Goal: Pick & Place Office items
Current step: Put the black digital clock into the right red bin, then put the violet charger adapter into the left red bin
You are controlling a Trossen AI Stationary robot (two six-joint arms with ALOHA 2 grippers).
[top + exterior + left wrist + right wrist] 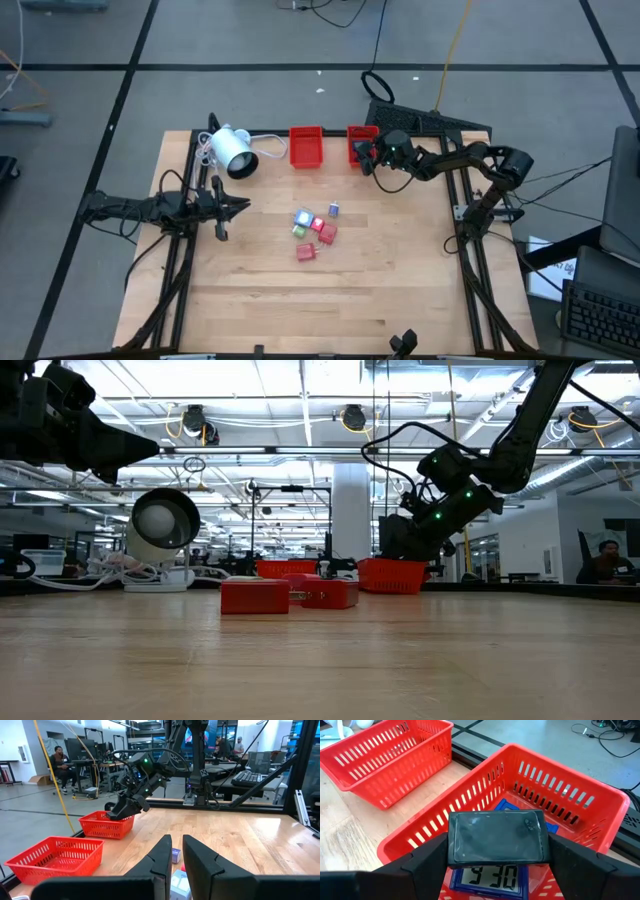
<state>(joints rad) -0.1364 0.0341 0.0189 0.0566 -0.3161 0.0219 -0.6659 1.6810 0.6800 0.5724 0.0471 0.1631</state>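
While right gripper clamps glossy black slab over slatted red tray — left gripper shut, empty.

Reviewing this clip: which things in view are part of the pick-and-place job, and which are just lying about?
Job:
- small blocks mid-table
- black block gripped by the right tool over the right red tray
- blue display piece already in that tray
- left red tray

Lying about:
- white lamp with its cable
- left tool, shut, idle at the table's left
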